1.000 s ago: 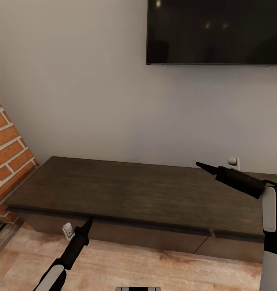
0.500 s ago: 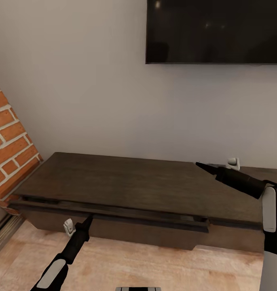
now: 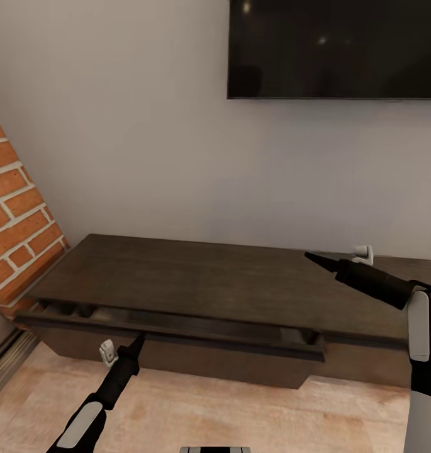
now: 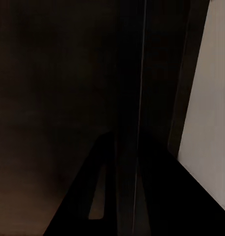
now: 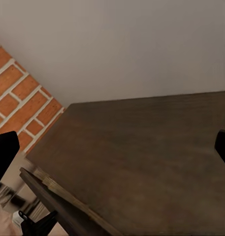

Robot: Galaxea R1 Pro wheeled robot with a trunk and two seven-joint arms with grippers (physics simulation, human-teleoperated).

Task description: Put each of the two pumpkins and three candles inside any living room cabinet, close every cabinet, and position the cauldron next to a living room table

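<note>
a: what stands at the far left?
b: a brick wall (image 3: pixel 14 220), then the low dark cabinet (image 3: pixel 209 283) along the grey wall, its long drawer (image 3: pixel 177 330) partly out.
a: and the grippers?
b: the left gripper (image 3: pixel 138 343) touches the drawer front, fingers pressed together. the right gripper (image 3: pixel 313 258) hovers over the cabinet top, under the television (image 3: pixel 335 49); its fingers spread wide.

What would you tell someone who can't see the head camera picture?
A long dark wooden cabinet stands against a grey wall, its drawer pulled partly open by the robot's left hand. A black TV hangs above, bricks at left.
</note>
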